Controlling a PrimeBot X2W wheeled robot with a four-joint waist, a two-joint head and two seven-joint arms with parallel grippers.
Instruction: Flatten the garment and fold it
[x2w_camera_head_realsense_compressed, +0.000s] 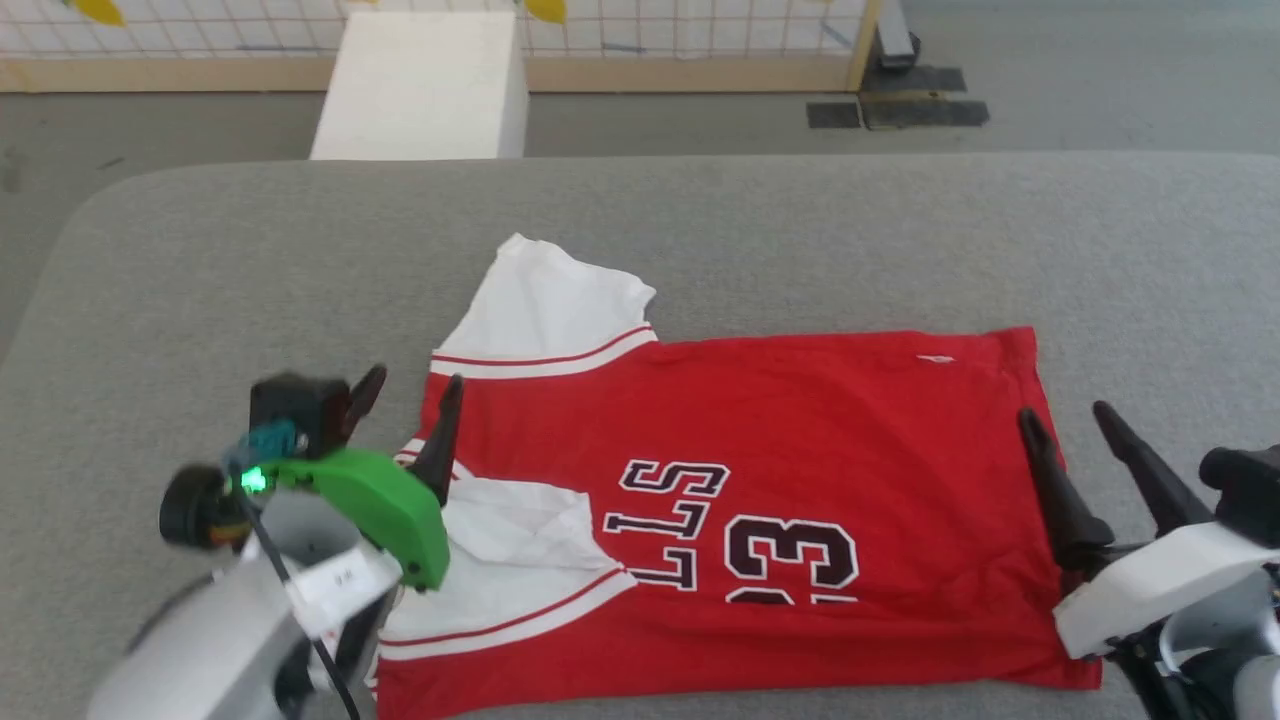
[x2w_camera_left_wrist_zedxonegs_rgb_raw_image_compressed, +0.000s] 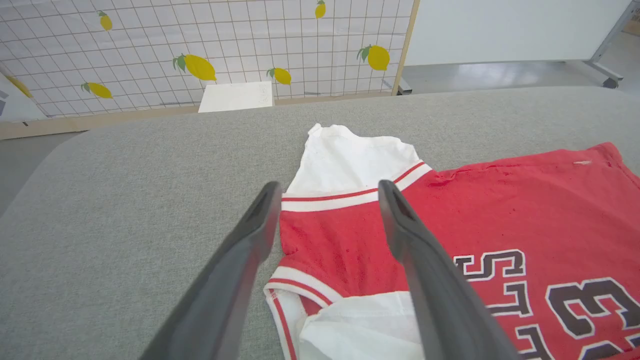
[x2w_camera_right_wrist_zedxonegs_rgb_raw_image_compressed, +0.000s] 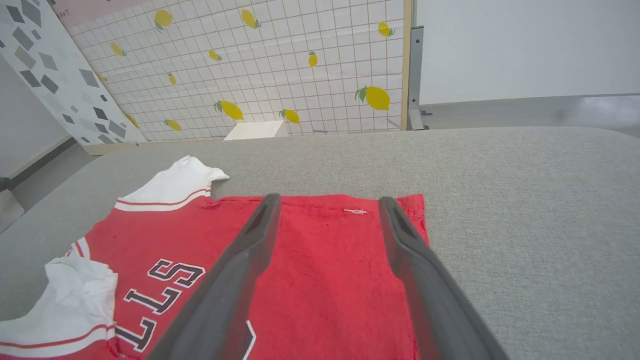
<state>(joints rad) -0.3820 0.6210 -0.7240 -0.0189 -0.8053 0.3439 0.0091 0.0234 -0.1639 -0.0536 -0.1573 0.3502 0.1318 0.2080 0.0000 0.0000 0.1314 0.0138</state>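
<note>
Your garment (x2w_camera_head_realsense_compressed: 800, 430) lies print side up on the grey padded surface (x2w_camera_head_realsense_compressed: 200, 280) and stretches from one gripper to the other. The left gripper (x2w_camera_left_wrist_zedxonegs_rgb_raw_image_compressed: 328, 186) has its jaws wide apart over the collar end. In the left wrist view the red shoulder and striped trim sit between the fingers, one white sleeve spreads just past the tips, and the other sleeve lies crumpled nearer the wrist. It grips nothing, and the tips hang well clear of the cloth. The right gripper (x2w_camera_right_wrist_zedxonegs_rgb_raw_image_compressed: 327, 200) also has its jaws spread, with nothing clamped, over the plain red hem end. The hem edge runs by its outer finger.
</note>
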